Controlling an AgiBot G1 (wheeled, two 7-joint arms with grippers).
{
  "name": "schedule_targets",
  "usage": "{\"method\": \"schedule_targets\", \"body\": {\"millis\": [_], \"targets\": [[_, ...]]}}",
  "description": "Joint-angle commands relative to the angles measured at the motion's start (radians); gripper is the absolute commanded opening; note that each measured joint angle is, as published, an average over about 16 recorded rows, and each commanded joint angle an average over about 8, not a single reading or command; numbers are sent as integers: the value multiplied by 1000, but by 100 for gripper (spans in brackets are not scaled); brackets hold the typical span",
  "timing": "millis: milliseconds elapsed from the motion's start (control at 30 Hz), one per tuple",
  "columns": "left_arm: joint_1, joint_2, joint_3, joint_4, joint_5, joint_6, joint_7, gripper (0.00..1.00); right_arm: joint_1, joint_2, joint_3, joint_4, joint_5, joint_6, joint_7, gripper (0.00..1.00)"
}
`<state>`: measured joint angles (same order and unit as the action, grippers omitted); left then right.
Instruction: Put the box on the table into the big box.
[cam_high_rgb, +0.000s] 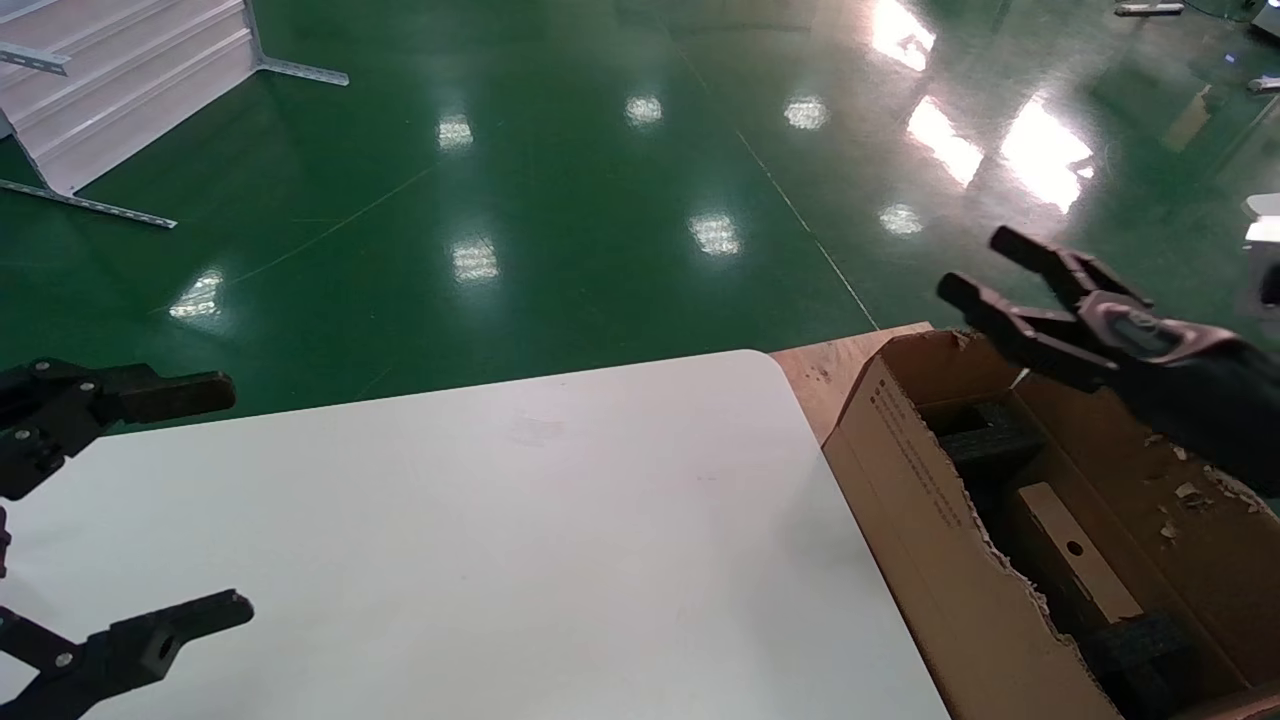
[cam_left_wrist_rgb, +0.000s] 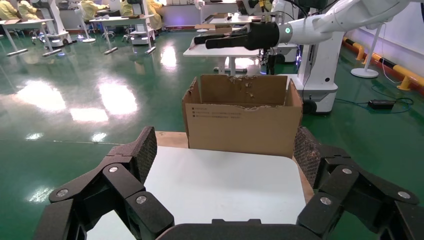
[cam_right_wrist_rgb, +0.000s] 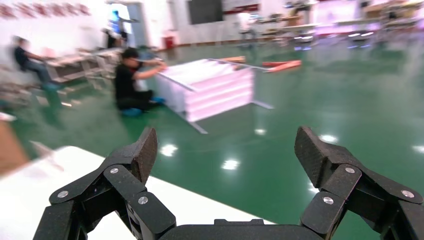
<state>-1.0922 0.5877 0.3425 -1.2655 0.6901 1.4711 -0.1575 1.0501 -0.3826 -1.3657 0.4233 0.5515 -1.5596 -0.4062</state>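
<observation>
A: Hovering over the far end of the big box (cam_high_rgb: 940, 520), right gripper (cam_high_rgb: 985, 268) has its fingers spread and nothing between them. Right wrist view confirms it: both pads (cam_right_wrist_rgb: 142, 150) wide apart, green floor (cam_right_wrist_rgb: 280, 125) and the table's edge seen through the gap.

B: Where's the box?

A: The box (cam_high_rgb: 1075, 555) is down inside the big box, lying at a slant with its round black hole facing up. Black foam blocks (cam_high_rgb: 985, 430) sit at both ends of it, one toward the far end and one at the near end. It's not touching the gripper; the gripper is well above it.

B: Left side?

A: Left gripper (cam_high_rgb: 150, 510) is parked over the left edge of the table (cam_high_rgb: 520, 530), fingers spread, holding nothing. Its wrist view looks across the white top straight at the big box's printed side (cam_left_wrist_rgb: 235, 114).

B: Carton position?

A: It stands just beside the table's right edge, touching or nearly so, can't tell which. The top rim is ragged and torn, with cardboard crumbs on the inner flap. A light wooden board (cam_high_rgb: 830, 375) sticks out at the far corner, next to the table's rounded corner.

B: Anything else?

A: A white panel on metal feet (cam_high_rgb: 130, 90) lies on the floor, far left.
</observation>
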Motion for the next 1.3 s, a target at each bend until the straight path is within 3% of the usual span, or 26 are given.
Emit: {"method": "schedule_targets", "body": {"millis": [33,1200,1300], "targets": [[0,0,0,0,0,0,0,100,1,-10,47,37,-55,3,26,100],[0,0,1,0,0,0,0,100,19,-181,862,683,-1017,51,471,100],[0,0,1,0,0,0,0,100,20,-189,896,710,-1058,53,490,100]]}}
